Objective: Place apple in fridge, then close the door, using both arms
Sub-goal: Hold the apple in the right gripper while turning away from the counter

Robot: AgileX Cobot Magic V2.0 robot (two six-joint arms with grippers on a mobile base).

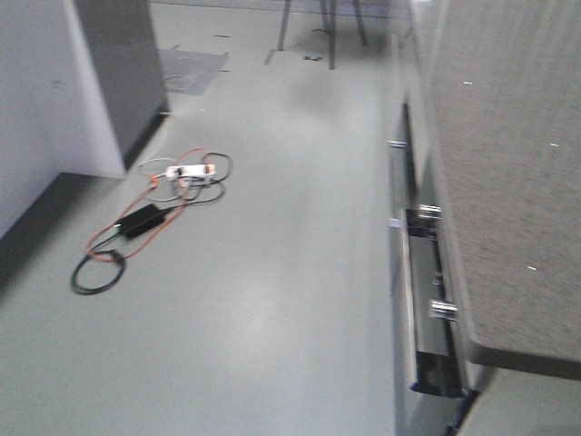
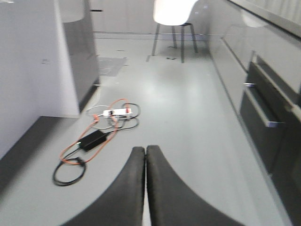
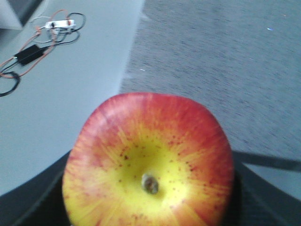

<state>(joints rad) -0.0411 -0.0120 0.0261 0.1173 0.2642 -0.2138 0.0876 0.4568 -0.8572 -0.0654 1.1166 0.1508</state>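
Right arm: the right gripper point(image 3: 149, 197) is closed on the apple point(image 3: 148, 165). Its dark fingers point(image 3: 263, 193) show at the fruit's lower left and lower right, pressed against its sides. The apple is red with yellow streaks. The yellow, dimpled end with its small brown nub faces the wrist camera. The arm holds the fruit in the air above the counter point(image 3: 211, 56), near the edge of its grey speckled top. The fruit touches neither the counter nor the floor point(image 3: 70, 103).

Left arm: the left gripper point(image 2: 145, 149) is fully closed, with both dark fingers point(image 2: 131, 188) meeting along their length and nothing between them. The arm points forward and slightly down along the aisle, out over the floor to the left of the counter.

Surroundings: a tangle of orange and black cables point(image 1: 145, 222) with a white power strip point(image 1: 191, 171) lies on the floor, well apart from the counter. Dark drawer fronts point(image 1: 427, 300) sit under the counter's edge. A white chair point(image 2: 174, 12) stands at the far end of the aisle. A tall unit point(image 1: 100, 82), pale-faced with a dark grey side, stands across the aisle from the counter. I cannot tell whether it is the fridge.
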